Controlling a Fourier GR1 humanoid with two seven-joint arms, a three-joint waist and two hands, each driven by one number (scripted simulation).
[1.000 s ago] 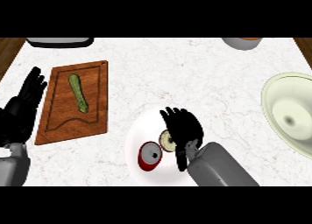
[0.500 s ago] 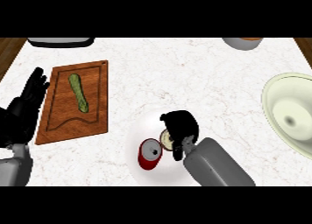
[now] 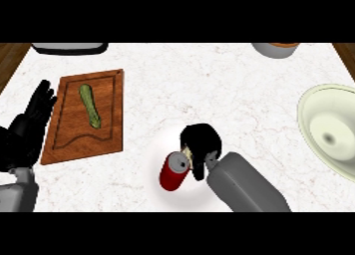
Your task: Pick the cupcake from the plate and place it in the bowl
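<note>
The cupcake (image 3: 176, 172), red-wrapped with a pale top, lies tilted on the white plate (image 3: 157, 196) near the counter's front middle. My right hand (image 3: 201, 144) is curled down over the cupcake's right side, fingers and thumb closed round it, hiding part of it. The pale green bowl (image 3: 335, 132) sits at the right edge, apart from the hand. My left hand (image 3: 26, 129) rests open at the left edge, fingers up.
A wooden cutting board (image 3: 88, 117) with a green vegetable (image 3: 90, 105) lies left of the plate. A pale grey tray (image 3: 70, 48) shows at the back left and a grey pot (image 3: 276, 49) at the back right.
My right hand's straight fingers over the plate have curled shut round the cupcake, which has tipped to the left. The left hand has not moved.
</note>
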